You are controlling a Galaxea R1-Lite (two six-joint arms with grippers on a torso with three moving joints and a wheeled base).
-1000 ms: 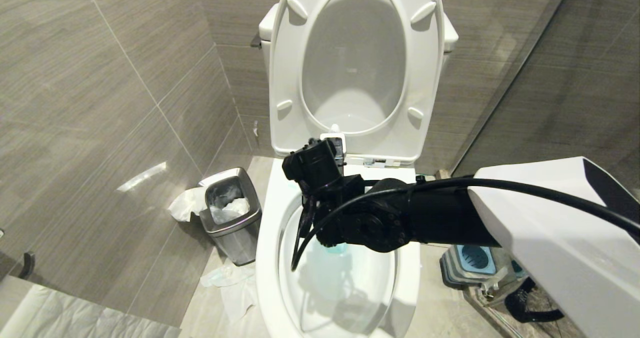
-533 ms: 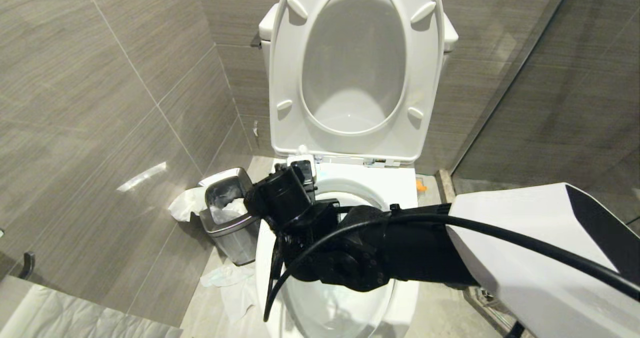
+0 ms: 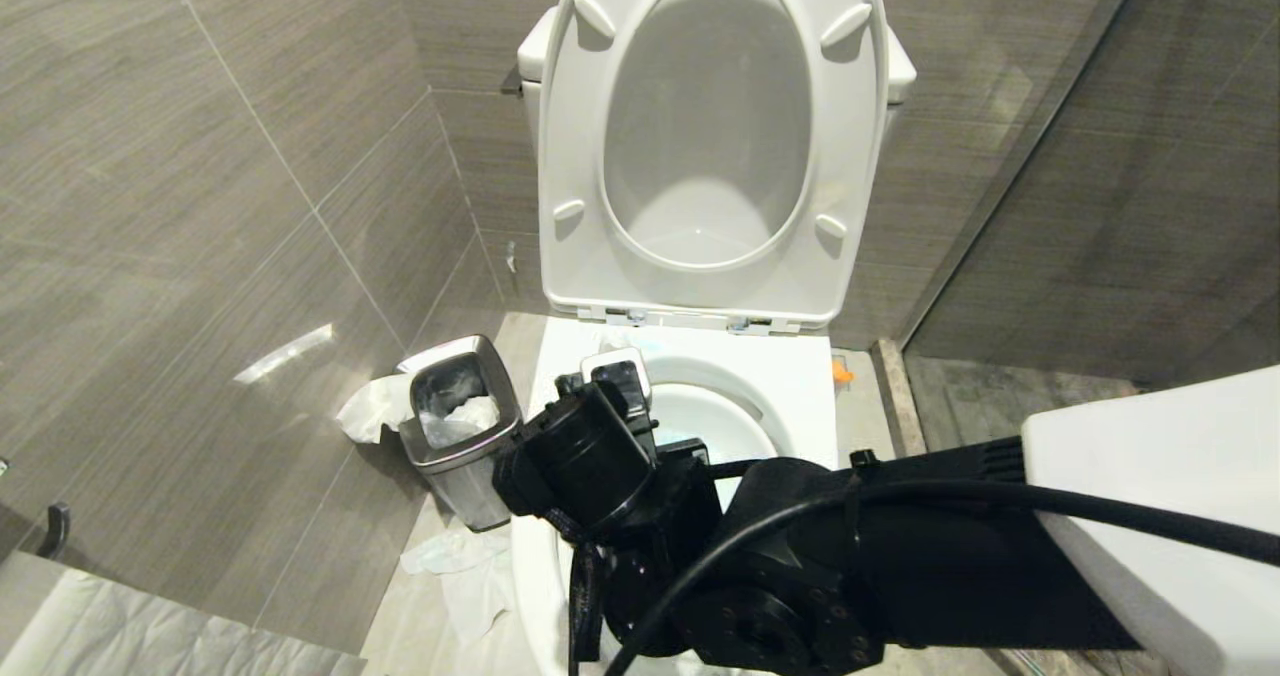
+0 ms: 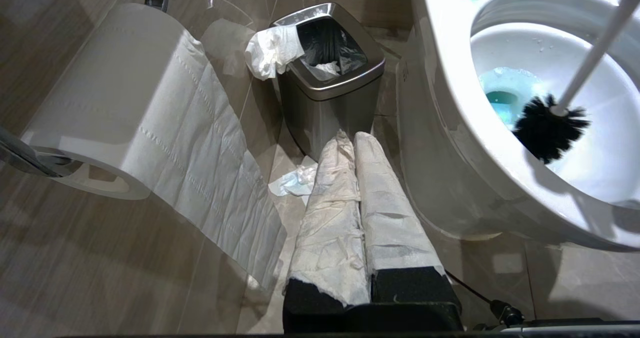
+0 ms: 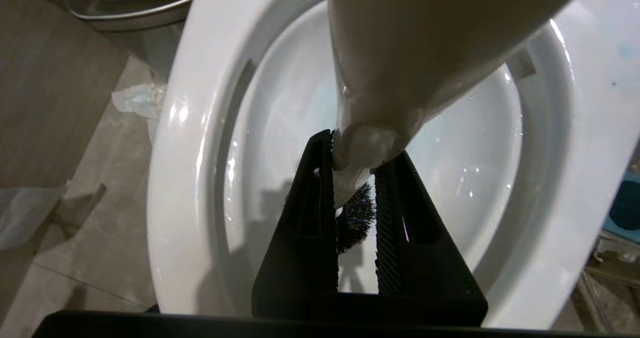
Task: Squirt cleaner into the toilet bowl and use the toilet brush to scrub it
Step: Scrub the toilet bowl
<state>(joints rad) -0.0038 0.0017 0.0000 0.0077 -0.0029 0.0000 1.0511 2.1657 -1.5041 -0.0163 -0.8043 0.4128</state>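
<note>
Head view: right arm reaches across over the toilet bowl [image 3: 800, 396], wrist and camera housing block most of the basin. Right gripper and brush head aren't visible from here. Seat and lid [image 3: 710, 136] are up against the tank. Steel bin [image 3: 462, 426] sits on the floor just beside the bowl, tissue around it.

Right wrist view: right gripper [image 5: 356, 178] is clamped narrow on the white handle of the toilet brush [image 5: 356, 217]. The handle fills the top of the frame; black bristles show between the fingers, down inside the bowl.

Left wrist view gives the only clean look at the brush: handle angles down into the bowl, bristle head [image 4: 549, 127] hangs near the inner wall, beside the blue-tinted water [image 4: 502, 90] at the drain. Whether it touches the ceramic, can't tell. Left gripper [image 4: 356, 140], fingers wrapped in white paper, is closed and holding nothing, parked low, pointing at the bin. Paper roll [image 4: 107, 98] hangs on a wall holder nearby.

Cleaner bottle is not seen in any view.
</note>
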